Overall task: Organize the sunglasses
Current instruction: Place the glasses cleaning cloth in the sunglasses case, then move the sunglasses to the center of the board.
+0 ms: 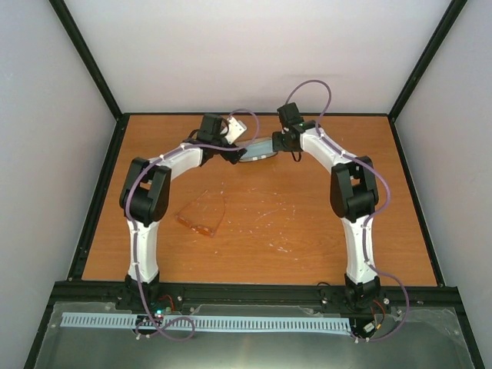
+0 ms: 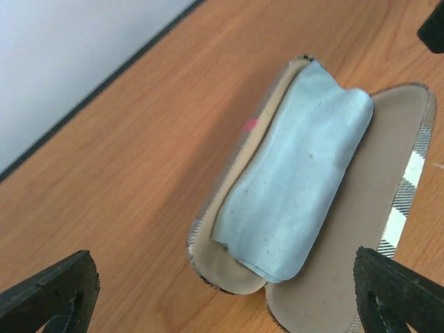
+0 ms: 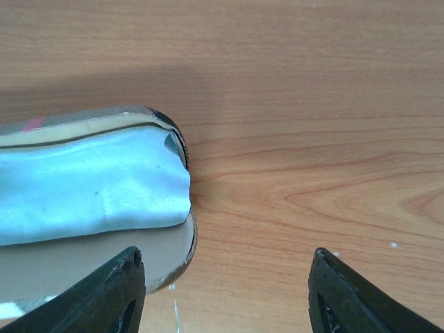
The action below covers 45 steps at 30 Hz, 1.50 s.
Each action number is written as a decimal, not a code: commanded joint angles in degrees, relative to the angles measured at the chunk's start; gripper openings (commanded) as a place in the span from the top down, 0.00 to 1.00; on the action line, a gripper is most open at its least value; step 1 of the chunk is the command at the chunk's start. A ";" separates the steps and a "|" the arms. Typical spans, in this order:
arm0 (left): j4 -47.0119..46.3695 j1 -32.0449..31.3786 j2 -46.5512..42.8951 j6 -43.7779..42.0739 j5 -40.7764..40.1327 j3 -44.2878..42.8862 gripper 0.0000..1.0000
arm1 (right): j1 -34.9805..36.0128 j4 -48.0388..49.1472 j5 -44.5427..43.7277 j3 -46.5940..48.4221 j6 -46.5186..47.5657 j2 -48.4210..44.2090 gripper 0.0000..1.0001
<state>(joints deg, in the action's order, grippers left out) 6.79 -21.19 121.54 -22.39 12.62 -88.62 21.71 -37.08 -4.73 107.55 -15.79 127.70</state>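
Wooden bench [image 1: 307, 231]. Open striped case [image 2: 388, 208] at far middle, light-blue cloth [image 2: 291, 187] lying inside it. Sunglasses [image 1: 204, 215] flat on bench left of centre, well apart from case. Left pincer [image 2: 222, 295] spread over case, empty. Right pincer [image 3: 229, 291] spread at case end, empty.

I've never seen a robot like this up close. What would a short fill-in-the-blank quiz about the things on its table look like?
1. The cloth tucked in the case is light ____.
2. The sunglasses lie ____ the case, on the table.
3. The left gripper and the right gripper both have their fingers ____.

Missing words: blue; outside; open.
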 commanded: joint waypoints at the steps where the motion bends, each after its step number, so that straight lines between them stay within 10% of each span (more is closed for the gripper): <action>1: -4.79 1.28 -6.19 1.50 -3.24 2.47 0.01 | -0.13 1.03 -2.14 -2.66 0.77 -6.29 0.37; 15: 23.20 24.01 -21.35 -16.90 10.78 13.83 0.08 | 9.49 -1.66 15.49 -18.64 11.10 -21.22 0.39; 24: 28.60 36.79 -30.45 -20.13 8.55 26.67 0.09 | 23.10 -7.37 28.26 -12.87 11.98 -18.14 0.41; 45: 26.80 49.17 -35.49 -17.05 21.61 33.43 0.09 | 41.04 -28.40 17.49 15.77 16.42 6.56 0.43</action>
<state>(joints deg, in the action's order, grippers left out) 32.64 25.78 87.20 -39.42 29.43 -54.46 61.82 -61.36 16.21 120.75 0.01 131.37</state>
